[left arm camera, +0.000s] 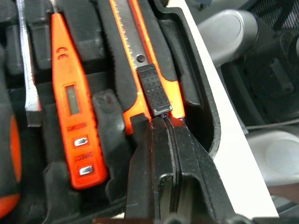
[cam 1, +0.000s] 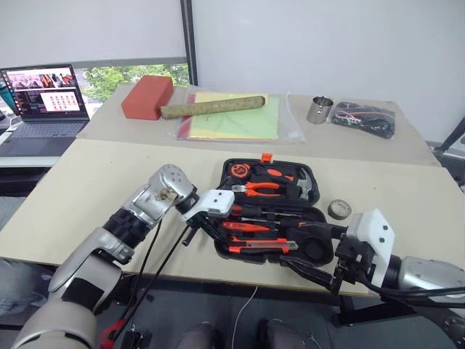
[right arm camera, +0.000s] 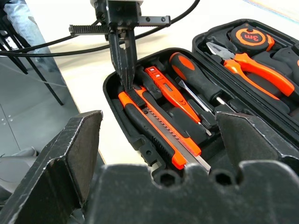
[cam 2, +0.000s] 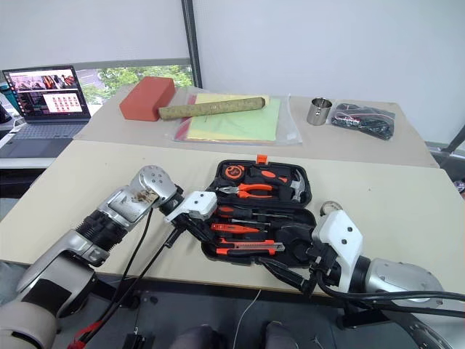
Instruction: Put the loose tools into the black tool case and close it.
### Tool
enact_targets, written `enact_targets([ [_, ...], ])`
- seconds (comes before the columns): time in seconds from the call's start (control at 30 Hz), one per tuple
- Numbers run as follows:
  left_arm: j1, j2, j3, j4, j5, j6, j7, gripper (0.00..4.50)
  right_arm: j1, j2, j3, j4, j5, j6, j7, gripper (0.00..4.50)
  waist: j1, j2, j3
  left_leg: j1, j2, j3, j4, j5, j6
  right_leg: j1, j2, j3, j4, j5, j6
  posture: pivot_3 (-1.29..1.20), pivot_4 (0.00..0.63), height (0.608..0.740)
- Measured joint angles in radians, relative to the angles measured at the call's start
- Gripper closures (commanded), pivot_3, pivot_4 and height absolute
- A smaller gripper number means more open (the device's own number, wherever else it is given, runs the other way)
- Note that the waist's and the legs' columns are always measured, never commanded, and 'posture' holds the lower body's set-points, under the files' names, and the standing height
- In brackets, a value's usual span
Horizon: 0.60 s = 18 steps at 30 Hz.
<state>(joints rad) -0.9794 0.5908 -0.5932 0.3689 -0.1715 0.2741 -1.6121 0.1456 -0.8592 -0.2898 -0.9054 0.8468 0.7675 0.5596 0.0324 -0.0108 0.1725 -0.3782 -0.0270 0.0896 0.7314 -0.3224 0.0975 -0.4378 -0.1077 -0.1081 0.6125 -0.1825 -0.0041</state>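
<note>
A pale beige table [cam 1: 87, 189] stands end to end with a second one behind it, under a white wall and a window showing green foliage. On the far table lie a red brick-like block [cam 1: 147, 97], a rolled mat [cam 1: 213, 106] across yellow and green sheets in clear plastic, a steel cup [cam 1: 320, 110] and a black bundle of cables [cam 1: 365, 119]; an open laptop [cam 1: 43, 102] sits on a lower desk to the left. The black tool case [cam 1: 270, 211] lies open near the front edge of the near table, its orange latch on the far rim. Its far half holds a tape measure [right arm camera: 252, 36] marked "3m", orange-handled pliers [cam 1: 258, 188] and a hammer. The near half holds a screwdriver [right arm camera: 194, 79], the orange tester [left arm camera: 70, 100], whose printed lettering reads "DIRECT" by one button, and the utility knife [right arm camera: 161, 133]. The left gripper [right arm camera: 125, 80] has its fingers pressed together, their tips resting on the knife's end at the case's left side. The right gripper [cam 1: 312, 251] is spread wide, hovering at the case's front right corner. A small round roll [cam 1: 339, 210] lies just right of the case.
</note>
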Motion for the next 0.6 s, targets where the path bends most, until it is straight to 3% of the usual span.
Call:
enact_targets([
  [0.17,-0.077,-0.051,0.02,0.016,-0.043,0.012,0.0,4.47,0.003,0.0,0.0,0.0,-0.003,0.0,0.004,0.0,0.005,0.0,0.0,0.0,0.0,0.0,0.0,0.0,0.0,0.0,0.0,0.0,-0.001,0.0,0.0,0.0,0.15,0.74],
  [0.4,-0.054,-0.153,-0.048,0.024,0.053,-0.07,0.002,4.47,0.001,0.0,0.0,0.0,-0.008,0.0,-0.002,0.0,0.005,0.0,0.0,0.0,0.0,0.001,0.0,0.0,0.0,0.0,0.001,0.0,0.0,0.0,0.0,0.0,0.15,0.74],
  [0.6,-0.033,-0.178,-0.078,0.037,0.123,-0.183,0.001,4.47,0.038,0.003,-0.001,-0.006,-0.008,0.0,-0.018,0.0,0.007,0.0,-0.001,0.002,0.0,0.001,0.0,0.0,0.0,0.001,0.0,0.001,0.0,0.0,0.0,0.0,0.15,0.74],
])
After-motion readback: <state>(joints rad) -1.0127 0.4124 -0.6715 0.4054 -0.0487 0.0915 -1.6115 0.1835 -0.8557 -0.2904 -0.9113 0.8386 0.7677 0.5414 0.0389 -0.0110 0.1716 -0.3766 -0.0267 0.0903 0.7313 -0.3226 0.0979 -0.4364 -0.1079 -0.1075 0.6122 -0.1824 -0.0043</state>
